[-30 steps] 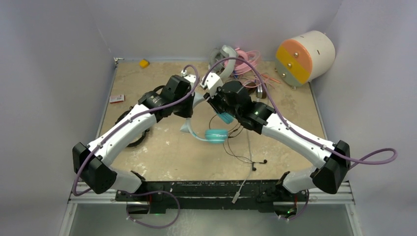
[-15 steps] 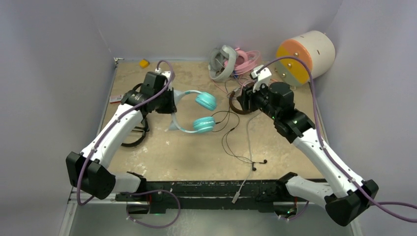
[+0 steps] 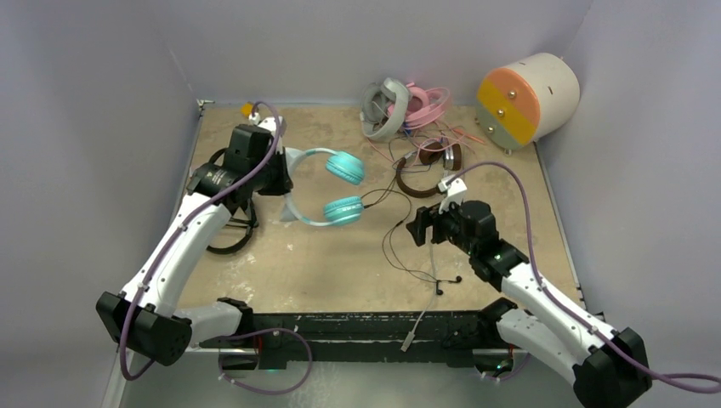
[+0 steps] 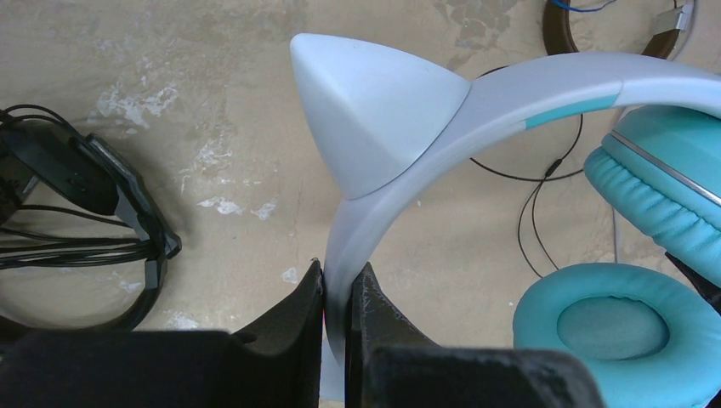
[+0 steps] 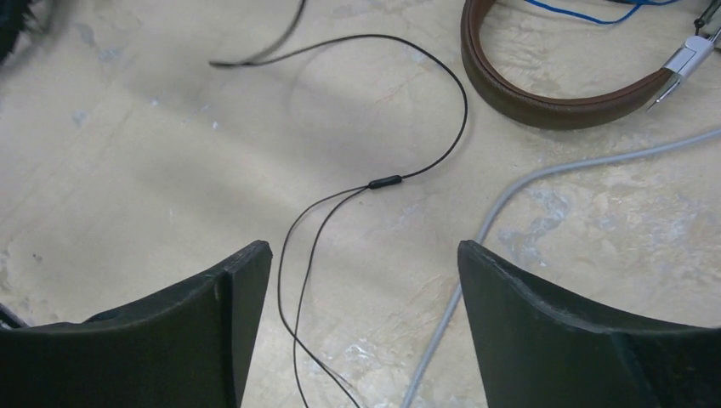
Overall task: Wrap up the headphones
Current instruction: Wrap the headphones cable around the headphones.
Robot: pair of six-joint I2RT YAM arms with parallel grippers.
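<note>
Five headphones: one teal pair (image 3: pixel 343 208) centre left; one black pair (image 4: pixel 72 174) far left; one grey pair (image 3: pixel 387 119), one pink pair (image 3: pixel 429 100), one brown pair (image 5: pixel 553 106) upper centre; one cylinder (image 3: pixel 527 98) upper right; two grippers: left gripper (image 3: pixel 287 183), right gripper (image 3: pixel 417 229).

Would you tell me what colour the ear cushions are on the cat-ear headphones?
Teal ear cushions, clearest in the left wrist view.

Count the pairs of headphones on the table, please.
5: teal pair mid-left; black pair at the left edge; grey pair and pink pair at the back; brown pair just in front. More may be hidden.
</note>
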